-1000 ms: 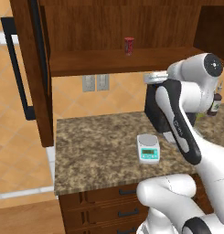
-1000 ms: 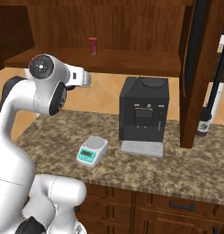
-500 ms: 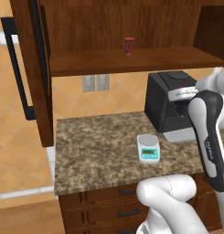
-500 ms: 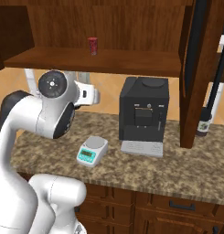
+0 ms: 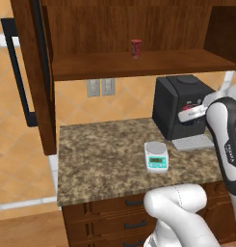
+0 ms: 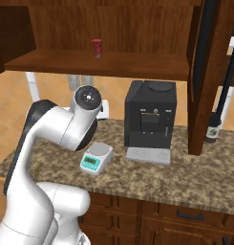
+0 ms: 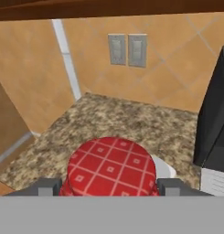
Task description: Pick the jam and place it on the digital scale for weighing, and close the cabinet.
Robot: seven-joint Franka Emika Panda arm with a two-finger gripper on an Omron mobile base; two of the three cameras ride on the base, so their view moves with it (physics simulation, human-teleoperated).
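Observation:
The jam [image 7: 109, 167], a squat jar with a red chequered lid, sits between my two finger tips in the hand view, and my gripper [image 7: 109, 187] is shut on it. A white corner of the digital scale [image 7: 164, 168] shows just beyond the jar. The scale [image 5: 156, 157] [image 6: 96, 158] lies on the counter, left of the coffee machine. My gripper [image 5: 191, 114] hangs in front of that machine, above and right of the scale. The cabinet [image 5: 138, 67] stands open, its left door [image 5: 32, 72] and right door [image 6: 209, 72] swung out.
A black coffee machine [image 5: 179, 113] [image 6: 149, 119] stands close beside the hand. A slim red can [image 5: 135, 48] sits on the cabinet shelf. A dark bottle [image 6: 213, 130] stands behind the right door. Wall sockets [image 7: 127, 49] are on the tiled wall, drawers [image 5: 105, 217] under the counter.
The hand has swung right and downward with the jam, from under the shelf to the front of the coffee machine. The scale, can and doors have stayed put.

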